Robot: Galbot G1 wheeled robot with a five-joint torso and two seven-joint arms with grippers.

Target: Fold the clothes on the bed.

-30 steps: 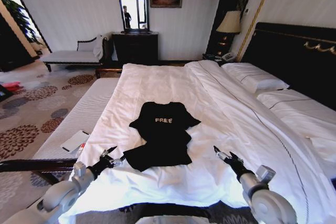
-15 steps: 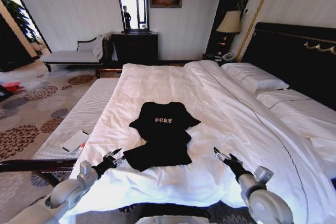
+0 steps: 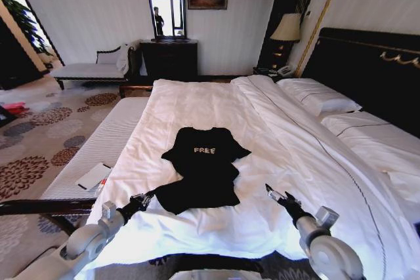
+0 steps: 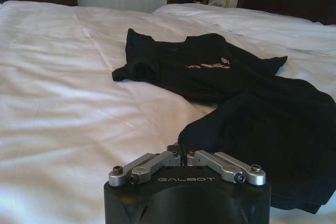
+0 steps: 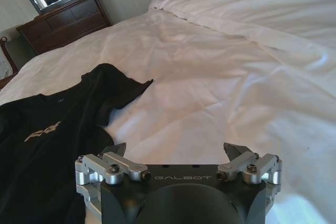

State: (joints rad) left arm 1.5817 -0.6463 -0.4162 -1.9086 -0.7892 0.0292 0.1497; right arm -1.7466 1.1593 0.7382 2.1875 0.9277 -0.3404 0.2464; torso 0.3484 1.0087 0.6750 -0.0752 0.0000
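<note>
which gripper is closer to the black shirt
The left gripper: shut, its fingertips sit right at the near left hem corner of the T-shirt. The right gripper is open over bare duvet, well clear of the fabric.

T-shirt (image 3: pixel 202 168): soft matt black cloth, rumpled. Bed (image 3: pixel 216 103): white duvet of smooth cloth, lightly creased. Headboard (image 3: pixel 367 70): dark glossy wood. Left gripper (image 4: pixel 181 153) and right gripper (image 5: pixel 178 153): brushed metal links on matt black plastic housing.

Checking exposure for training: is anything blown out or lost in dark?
Head view: the white duvet bed glares near its front edge; the black soft T-shirt shows few folds. Left wrist view: shirt folds readable. Right wrist view: duvet bright, creases visible.
</note>
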